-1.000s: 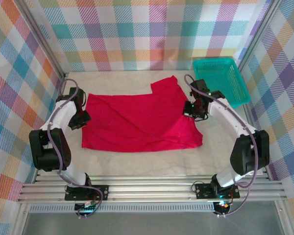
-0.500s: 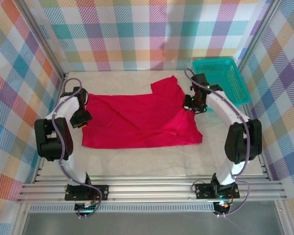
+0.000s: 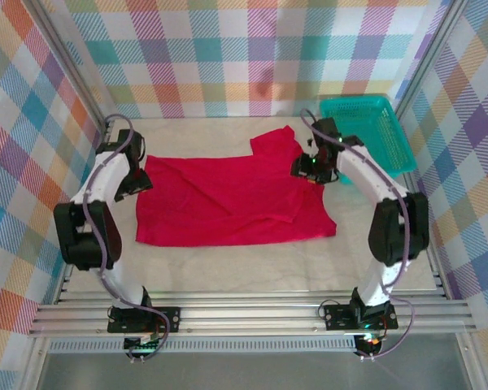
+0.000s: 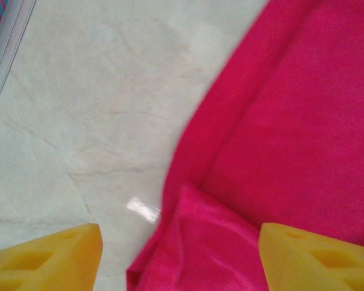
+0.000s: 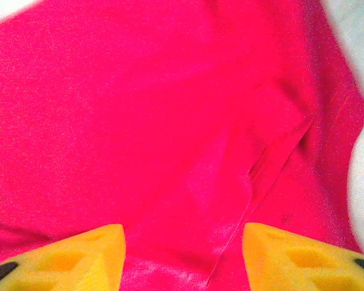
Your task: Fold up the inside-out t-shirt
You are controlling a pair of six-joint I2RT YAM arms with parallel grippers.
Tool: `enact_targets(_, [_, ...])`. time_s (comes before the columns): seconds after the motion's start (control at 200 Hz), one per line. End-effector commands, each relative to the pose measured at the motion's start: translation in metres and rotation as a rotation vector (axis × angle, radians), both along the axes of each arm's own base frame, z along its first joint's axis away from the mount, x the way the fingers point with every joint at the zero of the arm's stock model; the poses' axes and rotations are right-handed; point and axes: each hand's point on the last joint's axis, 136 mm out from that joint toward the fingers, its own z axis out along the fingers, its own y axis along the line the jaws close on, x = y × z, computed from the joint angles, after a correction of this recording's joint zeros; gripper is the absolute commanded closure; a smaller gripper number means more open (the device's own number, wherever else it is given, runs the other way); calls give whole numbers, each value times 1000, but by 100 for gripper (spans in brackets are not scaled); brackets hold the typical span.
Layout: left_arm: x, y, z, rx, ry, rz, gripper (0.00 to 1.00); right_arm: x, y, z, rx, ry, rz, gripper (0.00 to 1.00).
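1. Red t-shirt [image 3: 228,199] lies spread out in the middle of the counter [image 3: 228,272], with one sleeve poking toward the far side. A green basket [image 3: 366,130] sits at the far right, close to that sleeve but not touching it.
2. It looks soft, thin and light. It will flop and wrinkle when lifted, and I think it could slide a bit on the smooth counter.
3. Good places to hold look like the edges and corners, where the cloth is thicker. A pinch in the flat middle would only bunch it up.
4. The left gripper [image 3: 140,182] is at the left edge of the t-shirt. Its yellow fingers [image 4: 51,257] are wide apart and hold nothing. A folded bit of the edge lies between them.
5. The right gripper [image 3: 306,168] is over the far right part, by the sleeve. Its fingers [image 5: 76,251] are wide apart too, with a seam and a crease between them, and nothing is pinched.
6. I cannot tell if any finger touches the cloth.
7. I can read no words or brand anywhere.
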Motion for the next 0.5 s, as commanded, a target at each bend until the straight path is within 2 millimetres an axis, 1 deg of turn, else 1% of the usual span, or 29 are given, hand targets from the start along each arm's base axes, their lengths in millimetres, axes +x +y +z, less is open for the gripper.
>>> enact_targets(0.0, [-2,-67,31,-225,-198,-81,32,-48,24,-22,63,104,35,49])
enact_targets(0.06, [1,-103,28,-430,-291,-96,32,-61,26,-34,73,128,28,48])
enact_targets(0.085, [-2,-112,24,-482,-310,-93,32,-65,27,-39,76,137,23,48])
enact_targets(0.135, [-6,-123,19,-525,-340,-86,33,-70,28,-46,87,157,13,48])
enact_targets(0.19, [-11,-130,11,-533,-345,-97,33,-75,30,-55,98,173,1,48])
enact_targets(0.31, [-20,-135,-10,-521,-287,-106,34,-80,30,-73,83,198,-18,47])
enact_targets(0.4, [-25,-136,-26,-514,-235,-105,35,-76,28,-84,61,204,-26,48])
enact_targets(0.495, [-29,-135,-33,-500,-210,-107,35,-69,30,-90,55,205,-32,50])
